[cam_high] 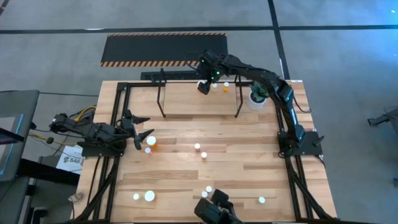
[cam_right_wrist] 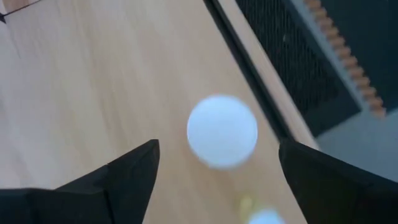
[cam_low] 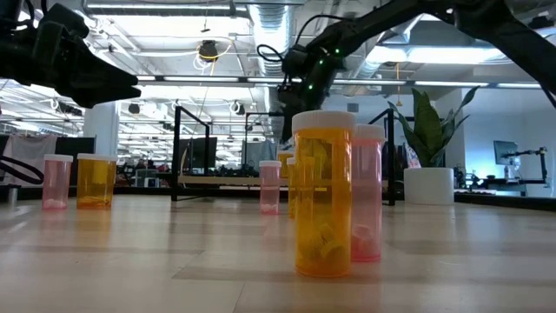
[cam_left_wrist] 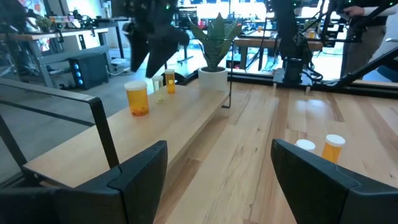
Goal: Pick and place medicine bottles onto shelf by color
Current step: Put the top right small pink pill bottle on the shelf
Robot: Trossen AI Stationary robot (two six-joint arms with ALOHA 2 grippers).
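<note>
The shelf (cam_high: 186, 99) stands across the table's far side, a wooden board in a black rod frame. My right gripper (cam_right_wrist: 219, 148) hovers open above it, its fingers on either side of a white-capped medicine bottle (cam_right_wrist: 222, 130) that stands on the board below them; in the left wrist view this looks like the orange bottle (cam_left_wrist: 137, 99). Two smaller bottles (cam_high: 214, 86) (cam_high: 226, 85) stand on the board to the right. Several more bottles stand loose on the table, such as an orange one (cam_high: 151, 142). My left gripper (cam_high: 148, 126) waits open at the table's left edge.
A white pot with a green plant (cam_high: 256, 99) stands at the shelf's right end. Loose bottles stand mid-table (cam_high: 197, 147) and along the near edge (cam_high: 150, 196), (cam_high: 262, 200). A black mat with hazard stripes (cam_high: 165, 50) lies on the floor beyond the table.
</note>
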